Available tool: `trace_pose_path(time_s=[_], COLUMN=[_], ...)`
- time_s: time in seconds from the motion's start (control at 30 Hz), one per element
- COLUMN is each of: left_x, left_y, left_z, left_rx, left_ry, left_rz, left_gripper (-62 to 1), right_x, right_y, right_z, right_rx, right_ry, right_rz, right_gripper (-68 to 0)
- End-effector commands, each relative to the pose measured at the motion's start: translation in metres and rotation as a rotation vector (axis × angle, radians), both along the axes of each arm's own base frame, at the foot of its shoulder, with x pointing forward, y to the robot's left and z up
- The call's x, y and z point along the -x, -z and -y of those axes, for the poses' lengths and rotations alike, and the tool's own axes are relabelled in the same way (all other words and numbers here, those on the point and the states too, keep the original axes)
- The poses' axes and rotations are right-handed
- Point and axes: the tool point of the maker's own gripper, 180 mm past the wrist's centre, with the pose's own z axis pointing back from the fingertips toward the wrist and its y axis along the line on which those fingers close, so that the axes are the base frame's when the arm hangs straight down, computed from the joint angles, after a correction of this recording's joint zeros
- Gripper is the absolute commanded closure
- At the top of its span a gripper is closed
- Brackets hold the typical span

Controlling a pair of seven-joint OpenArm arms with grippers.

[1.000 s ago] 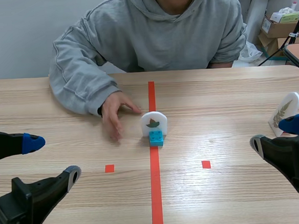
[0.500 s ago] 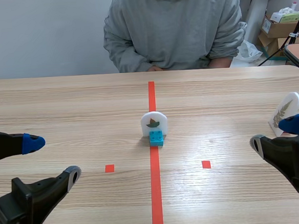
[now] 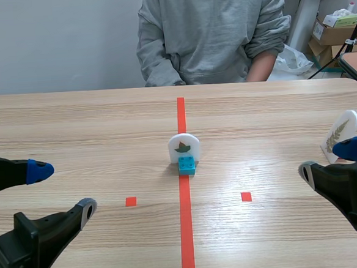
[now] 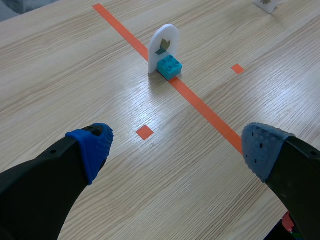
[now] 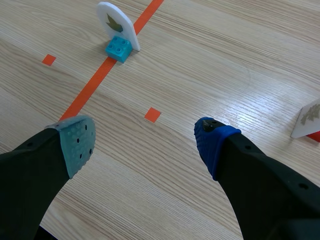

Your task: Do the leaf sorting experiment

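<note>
Well off table (image 3: 73, 123) edges: leaf card (image 3: 183, 146)

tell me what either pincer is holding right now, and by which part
Nothing is held. The left pincer and the right pincer are both open, and the leaf card stands apart from both.

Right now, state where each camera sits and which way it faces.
Scene view: between the arms, facing the person; left gripper and right gripper show low.
Left wrist view: behind the open left gripper, looking down at the leaf card on its blue brick.
Right wrist view: behind the open right gripper, same aim.
All share that card.
</note>
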Motion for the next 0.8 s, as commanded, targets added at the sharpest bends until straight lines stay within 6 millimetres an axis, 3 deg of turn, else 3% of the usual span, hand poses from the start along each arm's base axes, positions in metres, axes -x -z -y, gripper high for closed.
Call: trace_pose_path(time_s=[0.0, 0.2, 0.5, 0.77], left_x=[-0.003, -0.019, -0.053, -0.094], left_y=[-0.007, -0.006, 0.015, 0.029], left_z=[0.003, -0.004, -0.011, 0.001], left_rx=[0.018, 0.003, -0.046, -0.067], left_ry=[0.006, -0.007, 0.03, 0.088], left_rz=[0.022, 0.049, 0.046, 0.052], left_gripper=[-54.8, -54.8, -54.8, -54.8], right_x=[-0.005, -0.005, -0.005, -0.005], right_y=[-0.009, -0.009, -0.009, -0.009], right_z=[-0.002, -0.001, -0.001, -0.001], right_rx=[-0.009, -0.006, -0.006, -0.005], right_ry=[-0.008, -0.008, -0.008, -0.008], right_rz=[0.034, 0.034, 0.034, 0.034], right_gripper=[-41.1, -41.1, -41.1, -41.1])
